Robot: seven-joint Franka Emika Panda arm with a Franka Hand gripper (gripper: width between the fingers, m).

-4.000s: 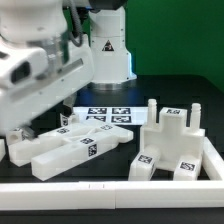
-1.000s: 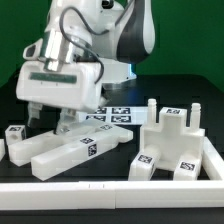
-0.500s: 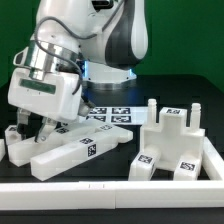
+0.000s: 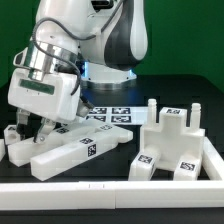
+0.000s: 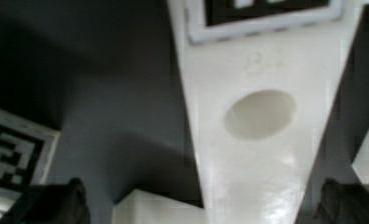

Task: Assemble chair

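Observation:
Several chunky white chair parts with tags lie on the black table. Two long bars [image 4: 85, 150] lie at the exterior view's left. A blocky piece with upright posts [image 4: 177, 132] stands at the exterior view's right, beside a tagged slab [image 4: 150, 163]. My gripper [image 4: 32, 130] is low over the left end of the bars. In the wrist view a white bar with a round hole [image 5: 255, 115] and a tag runs between my fingers. The gripper [image 5: 202, 205] is open and straddles the bar, with a gap at one finger.
The marker board [image 4: 110, 114] lies flat behind the bars. A long plain white border rail [image 4: 110, 190] runs along the front, and its side wall [image 4: 212, 150] stands at the exterior view's right. Another tagged part [image 5: 10, 150] lies beside the bar in the wrist view.
Over the last second the arm swung towards the exterior view's left and came down, bringing the gripper low over the bars. In the last half second nothing visibly moved.

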